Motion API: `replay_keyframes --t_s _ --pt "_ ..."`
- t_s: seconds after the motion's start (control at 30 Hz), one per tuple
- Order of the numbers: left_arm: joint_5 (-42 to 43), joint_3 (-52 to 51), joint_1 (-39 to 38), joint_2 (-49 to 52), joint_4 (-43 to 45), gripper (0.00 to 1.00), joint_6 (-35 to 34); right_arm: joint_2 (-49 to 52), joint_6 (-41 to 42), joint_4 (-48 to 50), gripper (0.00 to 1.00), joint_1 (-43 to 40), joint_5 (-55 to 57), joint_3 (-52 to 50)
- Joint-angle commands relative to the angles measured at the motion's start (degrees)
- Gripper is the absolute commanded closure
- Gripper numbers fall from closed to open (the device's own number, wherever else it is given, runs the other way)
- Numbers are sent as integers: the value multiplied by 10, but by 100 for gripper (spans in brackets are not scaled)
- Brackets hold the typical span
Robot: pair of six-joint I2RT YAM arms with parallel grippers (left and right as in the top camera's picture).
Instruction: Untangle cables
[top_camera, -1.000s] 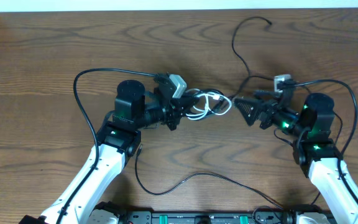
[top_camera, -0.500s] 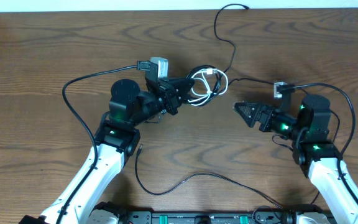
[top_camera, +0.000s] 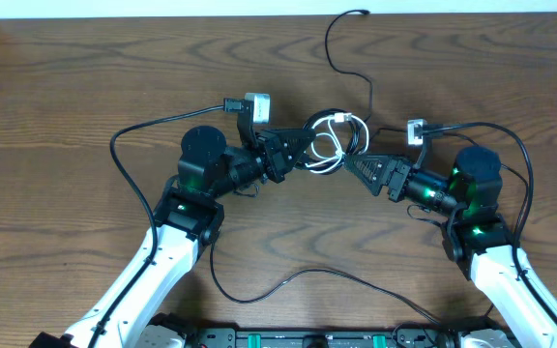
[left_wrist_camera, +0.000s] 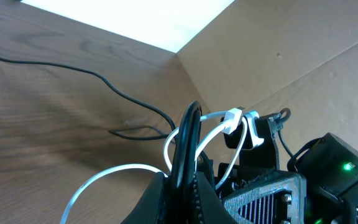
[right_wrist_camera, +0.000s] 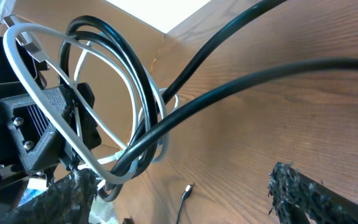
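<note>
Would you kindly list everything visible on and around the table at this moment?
tangled bundle of thin black and white cables: one bundle, strand count unclear, black loops plus a white one, mid-table between the tools
thin black cable tail: one, black, runs from the bundle to the far table edge
loose thin black cable: one, black, lying on the table near the front, between the arms
brown wooden table: one, brown, under everything
brown cardboard panel: one, brown, standing beside the table
left tool: one, black, shut on the bundle
right tool: one, black, open, at the bundle's right side
left arm, right arm: two, white with black joints, from the near edge
</note>
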Motion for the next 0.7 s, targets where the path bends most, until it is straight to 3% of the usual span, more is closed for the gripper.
replay_keyframes --t_s 0.0,0.23,0.67 --pt "9 6 0 2 19 93 -4 -4 7 1 15 3 6 2" --pt "10 6 10 2 46 93 -4 -4 -2 -35 16 3 41 2" --pt "29 6 9 2 39 93 16 -4 -3 -8 15 3 19 2"
